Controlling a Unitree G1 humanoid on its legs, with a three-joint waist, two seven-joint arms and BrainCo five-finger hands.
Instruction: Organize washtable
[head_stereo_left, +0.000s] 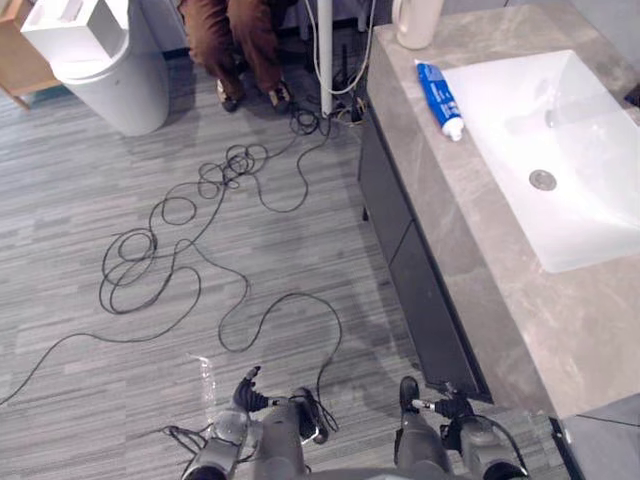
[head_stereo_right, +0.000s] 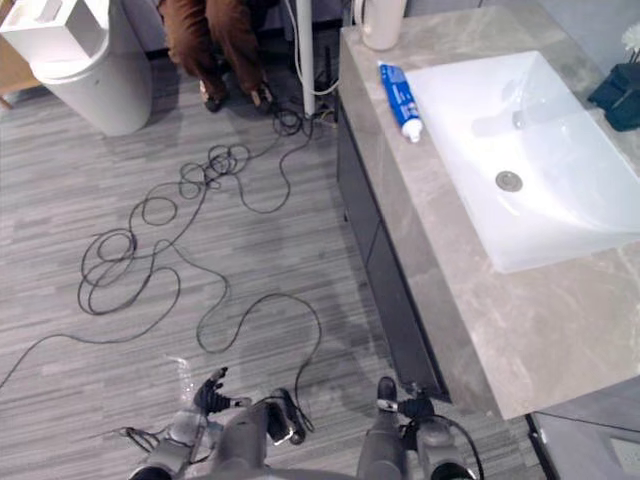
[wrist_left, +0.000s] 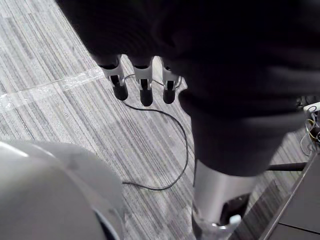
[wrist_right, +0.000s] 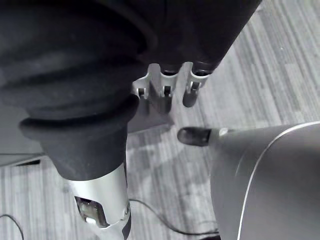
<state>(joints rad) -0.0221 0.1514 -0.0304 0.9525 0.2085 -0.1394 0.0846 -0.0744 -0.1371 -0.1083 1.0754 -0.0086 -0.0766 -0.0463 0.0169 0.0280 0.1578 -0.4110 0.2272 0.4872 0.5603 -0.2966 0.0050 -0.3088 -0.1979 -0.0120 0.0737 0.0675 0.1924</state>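
**Both hands low over the floor, washtable off to the right**

The grey plank floor (head_stereo_left: 120, 350) takes the left and middle of my head view. The stone tabletop (head_stereo_left: 560, 340) runs down the right side, with a white sink (head_stereo_left: 560, 130) set into it at upper right. A pale bin (head_stereo_left: 120, 85) stands at upper left and a seated person (head_stereo_left: 235, 35) shows at top centre. A cream jug (head_stereo_left: 415, 20) stands at the tabletop's top end. Just below it a blue toothpaste tube (head_stereo_left: 438, 98) lies against the sink's left rim.

At the bottom edge, well apart from the tube, I see my left hand (head_stereo_left: 245, 398) and right hand (head_stereo_left: 408, 395). Each has its fingers (wrist_left: 146, 92) (wrist_right: 191, 90) straight and apart over the floor, holding nothing.
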